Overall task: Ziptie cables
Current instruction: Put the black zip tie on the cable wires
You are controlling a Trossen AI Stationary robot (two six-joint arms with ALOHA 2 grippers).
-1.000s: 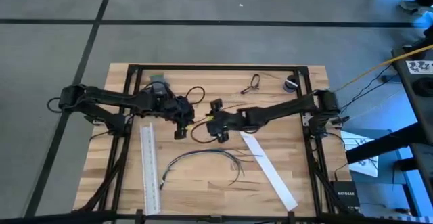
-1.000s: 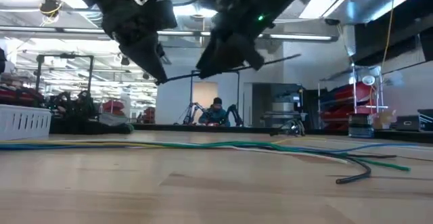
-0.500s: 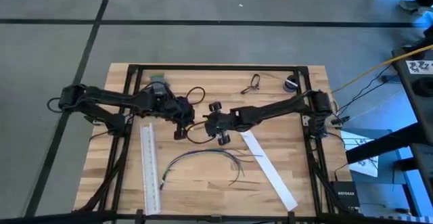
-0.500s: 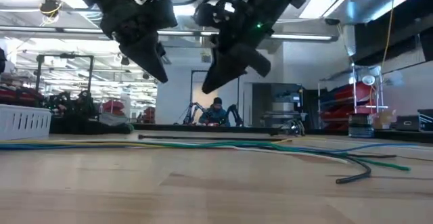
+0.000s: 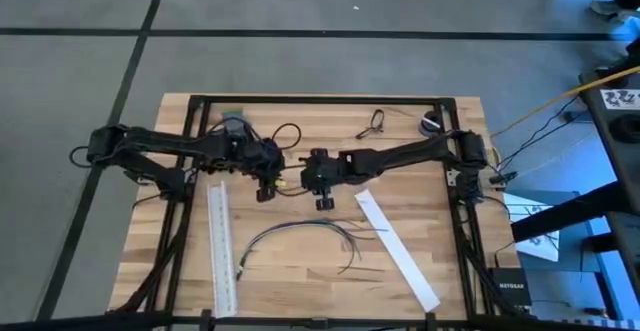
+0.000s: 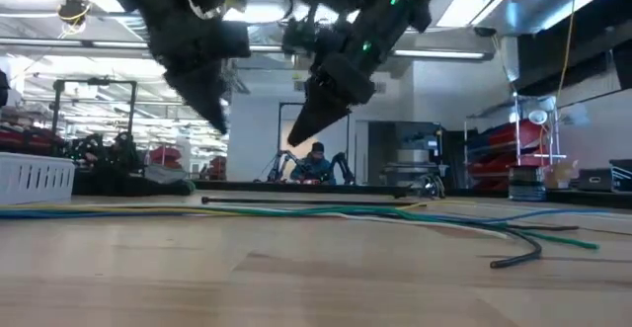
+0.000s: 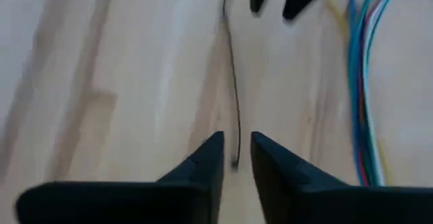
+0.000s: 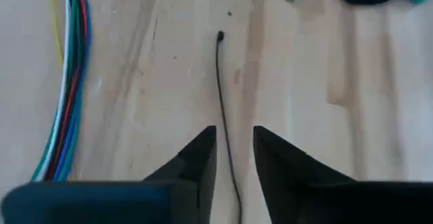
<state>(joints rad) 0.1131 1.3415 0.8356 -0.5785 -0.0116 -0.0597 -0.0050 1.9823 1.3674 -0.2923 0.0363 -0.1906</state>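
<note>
Wooden table [image 5: 300,271]: plank top inside a black frame, sitting on grey floor; a workshop room with racks is showing behind it in the low view.

Two white strips [image 5: 221,246] are lying on the table, one either side of the cables.

Cables [image 5: 300,229]: a curved bundle lying flat on the table, long axis running across it, splayed ends pointing toward the right-hand strip.

A thin black ziptie [image 8: 222,95] is lying beyond the cables.

Left gripper [image 7: 235,158] and right gripper [image 8: 234,149] are hovering over opposite ends of the ziptie, jaws slightly parted, gripping nothing.
</note>
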